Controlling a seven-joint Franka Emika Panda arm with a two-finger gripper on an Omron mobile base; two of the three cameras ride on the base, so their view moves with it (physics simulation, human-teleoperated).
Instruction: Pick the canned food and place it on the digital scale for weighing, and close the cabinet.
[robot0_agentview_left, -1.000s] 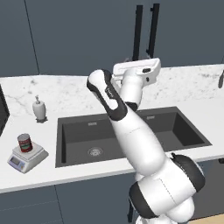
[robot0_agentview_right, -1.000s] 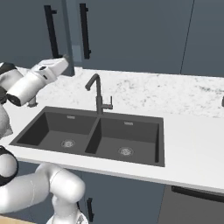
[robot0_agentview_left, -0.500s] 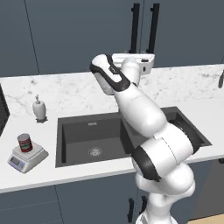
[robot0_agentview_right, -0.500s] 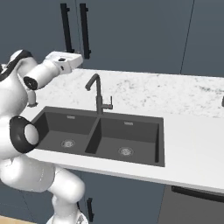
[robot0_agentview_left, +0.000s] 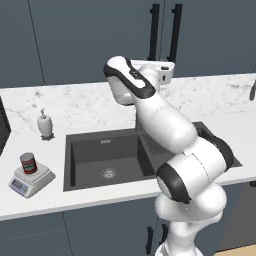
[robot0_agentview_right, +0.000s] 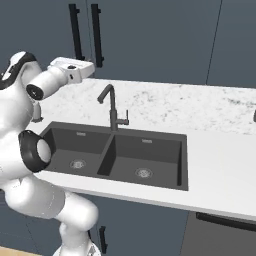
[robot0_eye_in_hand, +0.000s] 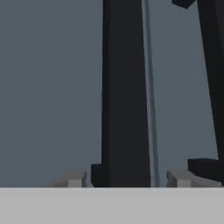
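One canned food (robot0_agentview_left: 28, 163) stands upright on the square plate of the single digital scale (robot0_agentview_left: 31, 180), at the left front of the marbled counter (robot0_agentview_left: 90, 102), well apart from the arm. Beside the two-basin dark sink (robot0_agentview_left: 107, 157), one white soap dispenser (robot0_agentview_left: 44, 123) stands at its far left corner, and one dark tap (robot0_agentview_right: 111, 106) rises behind the divider. The cabinet (robot0_agentview_right: 150, 35) above shows two flat doors, both flush with the neighbouring fronts, and two long black bar handles (robot0_agentview_right: 85, 34) side by side along the centre seam. The white arm reaches up and back so that its gripper (robot0_eye_in_hand: 127, 177) sits at the lower end of those handles; seen from the hand, one black handle bar (robot0_eye_in_hand: 124, 92) runs between the two grey fingertips (robot0_eye_in_hand: 73, 178) (whether the pads actually press the bar cannot be told), the jaws partly open. Against the picture of a second ago, the base cameras have not shifted and the hand has gone from below and beside the handles to right at them; the can rests on the scale as before
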